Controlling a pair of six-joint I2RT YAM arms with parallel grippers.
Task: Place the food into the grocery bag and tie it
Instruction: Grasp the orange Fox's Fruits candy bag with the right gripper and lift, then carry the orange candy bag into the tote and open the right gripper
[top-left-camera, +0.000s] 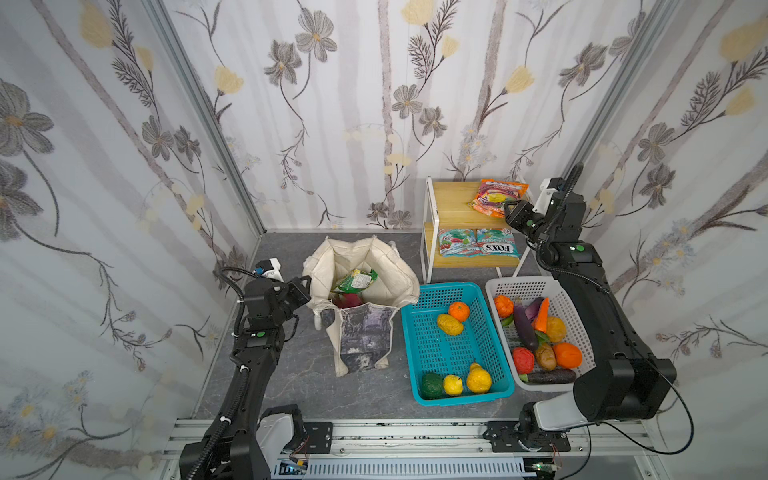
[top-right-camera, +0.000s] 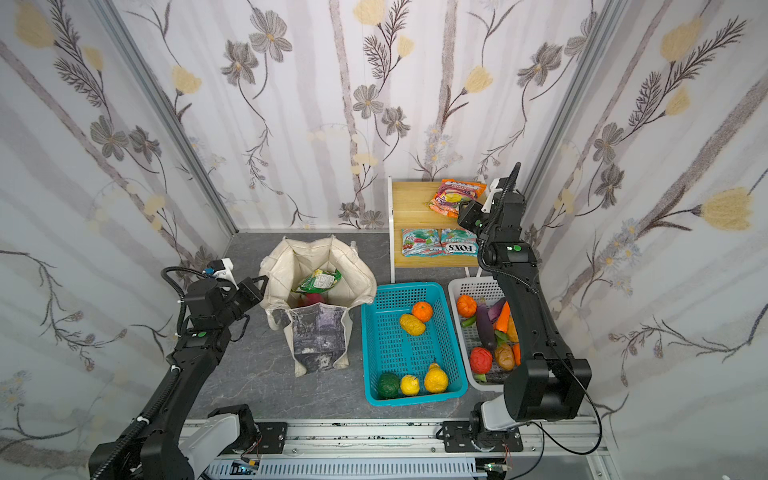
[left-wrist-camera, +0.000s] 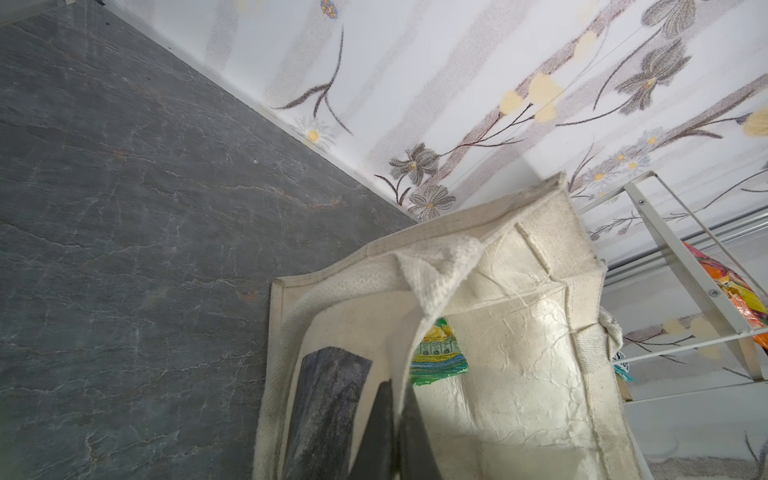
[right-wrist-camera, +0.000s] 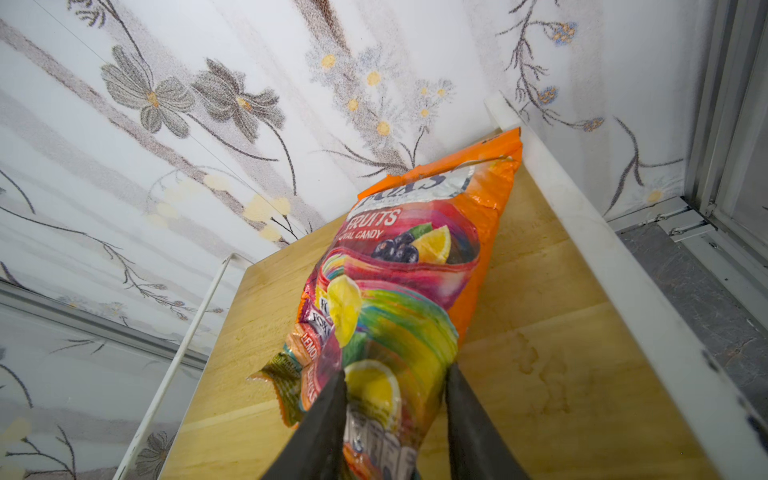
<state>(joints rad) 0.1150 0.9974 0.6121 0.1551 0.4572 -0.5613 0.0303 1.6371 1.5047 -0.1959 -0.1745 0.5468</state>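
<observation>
While the canvas tote (top-left-camera: 390, 266) stands upright with its mouth wide open, left of centre on the grey marble-patterned tabletop (top-left-camera: 291, 374), I can look straight down into it. A green snack packet (top-left-camera: 355, 282) lies inside on top of a pink-red toy fruit (top-left-camera: 347, 300). A dark printed panel (top-left-camera: 365, 332) faces the near side.

The left gripper (top-left-camera: 305, 289) sits at the tote's left rim. In the left wrist view its jaws are pinched tight on a fold of the cream cloth.

Just right of the tote is a teal perforated basket (top-left-camera: 436, 287). It has a toy orange (top-left-camera: 458, 311) and a yellow fruit (top-left-camera: 450, 324) toward its far end, and a dark green fruit, a lemon and a yellow pear along its near wall. Just beside it on the right, a white perforated basket (top-left-camera: 519, 284) holds a heap of toy vegetables, among them an aubergine (top-left-camera: 524, 328) and a carrot (top-left-camera: 541, 316).

Against the far wall, beyond the baskets, stands a white-framed rack (top-left-camera: 428, 232) with wooden shelves. Two teal candy packets (top-left-camera: 478, 243) lie side by side on the lower shelf. An orange fruit-candy packet (right-wrist-camera: 415, 270) lies flat on the top one. The right gripper (right-wrist-camera: 397, 372) straddles the packet's near end, its jaws partly parted and one finger against each side of the wrapper. I cannot tell whether they truly clamp it.
</observation>
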